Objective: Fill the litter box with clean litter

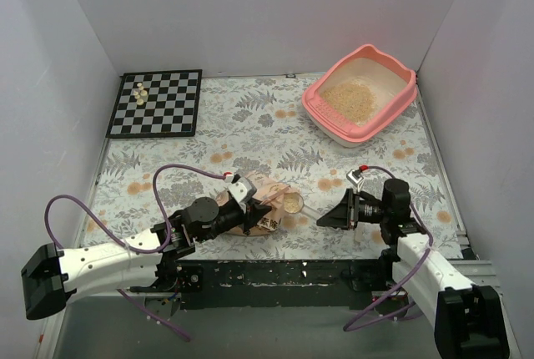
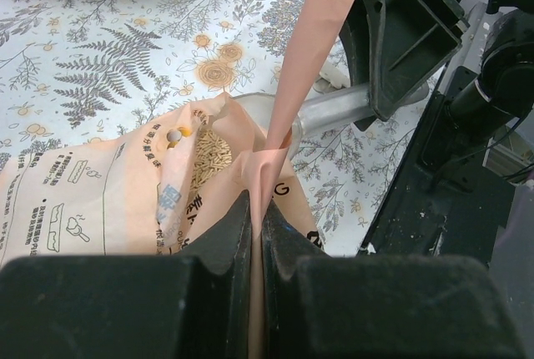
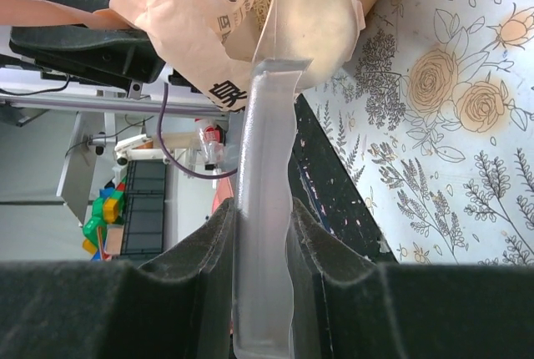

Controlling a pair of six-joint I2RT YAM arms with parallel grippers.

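Note:
The pink litter box (image 1: 392,67) stands at the back right, with a pile of beige clean litter (image 1: 350,98) inside it. Near the front edge lies an orange-peach printed bag (image 1: 265,213). My left gripper (image 1: 244,198) is shut on the bag's upper flap (image 2: 321,33), holding the mouth open. More litter (image 2: 213,159) shows inside the bag. My right gripper (image 1: 332,218) is shut on the handle (image 3: 267,167) of a clear plastic scoop. The scoop's bowl (image 3: 315,25) is at the bag's mouth (image 1: 292,202).
A black-and-white chessboard (image 1: 156,103) with a few pale pieces (image 1: 141,92) lies at the back left. A floral cloth (image 1: 250,133) covers the table. White walls close in the back and both sides. A black rail (image 1: 284,274) runs along the near edge.

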